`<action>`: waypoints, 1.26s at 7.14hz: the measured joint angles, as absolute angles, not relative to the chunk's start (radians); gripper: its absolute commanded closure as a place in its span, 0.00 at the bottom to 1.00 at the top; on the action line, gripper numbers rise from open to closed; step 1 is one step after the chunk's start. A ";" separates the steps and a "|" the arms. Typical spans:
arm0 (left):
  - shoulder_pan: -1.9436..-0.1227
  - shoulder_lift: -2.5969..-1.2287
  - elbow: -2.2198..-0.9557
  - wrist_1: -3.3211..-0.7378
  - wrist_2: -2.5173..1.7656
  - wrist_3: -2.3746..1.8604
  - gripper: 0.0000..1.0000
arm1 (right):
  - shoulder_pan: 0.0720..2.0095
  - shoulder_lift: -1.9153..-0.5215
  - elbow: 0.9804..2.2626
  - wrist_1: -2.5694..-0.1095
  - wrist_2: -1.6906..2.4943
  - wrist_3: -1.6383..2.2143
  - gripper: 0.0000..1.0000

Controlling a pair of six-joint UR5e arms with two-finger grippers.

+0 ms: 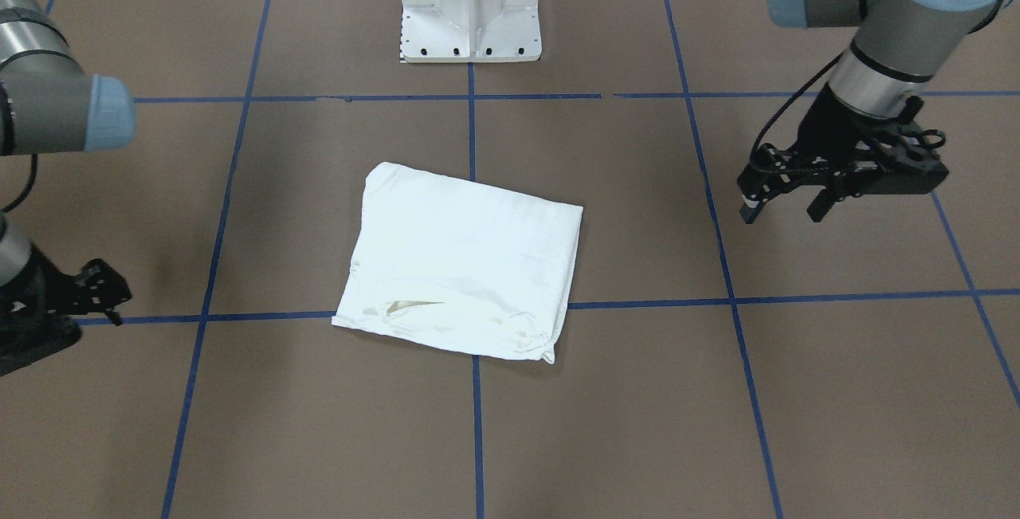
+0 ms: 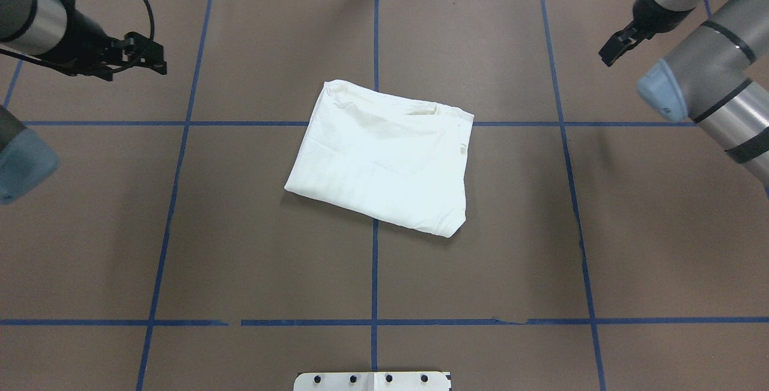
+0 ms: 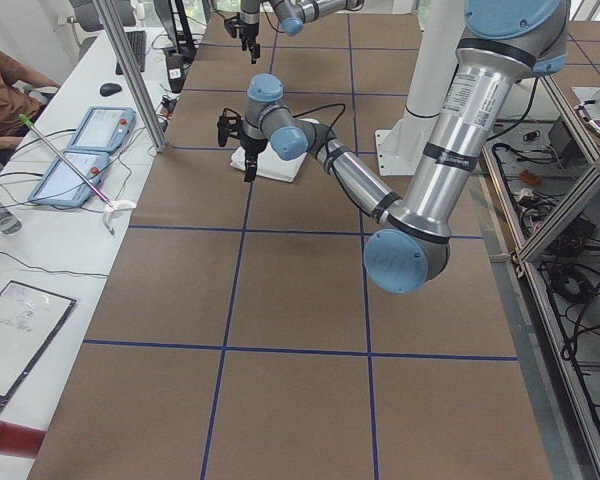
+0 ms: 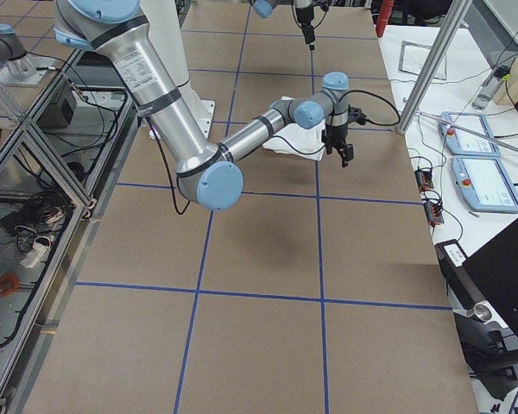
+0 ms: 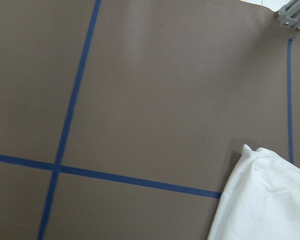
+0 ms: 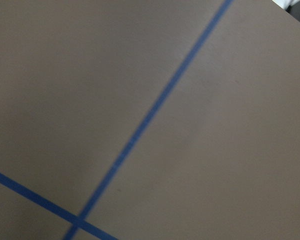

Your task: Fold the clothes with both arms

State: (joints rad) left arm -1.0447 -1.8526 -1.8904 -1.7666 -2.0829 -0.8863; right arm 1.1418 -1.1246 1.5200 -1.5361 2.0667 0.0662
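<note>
Brown table covering (image 2: 240, 229), marked into squares by blue tape lines (image 2: 374, 271), fills every view. Over it, the left gripper (image 1: 785, 212) hangs with its two black fingers (image 1: 749, 208) spread apart and nothing between them. It is clear of the cloth, off to the robot's left of it. Its wrist camera looks down on bare covering, with only one corner of white fabric at the lower right. The left arm (image 1: 884, 64) slopes away from it toward the table's edge.

The right gripper (image 2: 613, 48) hangs on the opposite side, also well apart from the cloth. Only part of its linkage shows in the front and overhead views, but its fingers are spread apart. Its wrist camera shows blurred covering and tape only. The right arm (image 2: 709, 72) runs back from it.

Between the two grippers lies the white T-shirt (image 2: 384, 163), folded into a rough, slightly skewed rectangle. It rests flat over a crossing of the tape lines near the table's middle, with layered edges along the side away from the robot. Behind it stands the white metal pedestal base (image 1: 470, 9).
</note>
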 measured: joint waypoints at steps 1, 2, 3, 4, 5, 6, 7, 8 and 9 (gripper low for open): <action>-1.116 -1.784 -1.886 -1.765 -2.099 -0.716 0.00 | 1.209 -1.179 1.519 -1.538 2.095 0.043 0.00; -1.179 -1.711 -1.879 -1.764 -2.109 -0.551 0.00 | 1.261 -1.227 1.519 -1.543 2.121 0.037 0.00; -1.239 -1.638 -1.862 -1.764 -2.124 -0.380 0.00 | 1.300 -1.256 1.523 -1.578 2.153 0.039 0.00; -1.307 -1.576 -1.835 -1.765 -2.160 -0.199 0.00 | 1.328 -1.268 1.534 -1.644 2.180 0.041 0.00; -1.401 -1.520 -1.793 -1.769 -2.211 0.001 0.00 | 1.352 -1.290 1.556 -1.695 2.208 0.040 0.00; -1.480 -1.482 -1.746 -1.778 -2.246 0.140 0.00 | 1.369 -1.320 1.574 -1.714 2.249 0.044 0.00; -1.519 -1.462 -1.712 -1.787 -2.264 0.198 0.00 | 1.380 -1.343 1.583 -1.720 2.285 0.045 0.00; -1.533 -1.455 -1.692 -1.791 -2.267 0.216 0.00 | 1.388 -1.373 1.585 -1.718 2.301 0.041 0.00; -1.538 -1.462 -1.680 -1.790 -2.265 0.221 0.00 | 1.391 -1.411 1.577 -1.699 2.305 0.035 0.00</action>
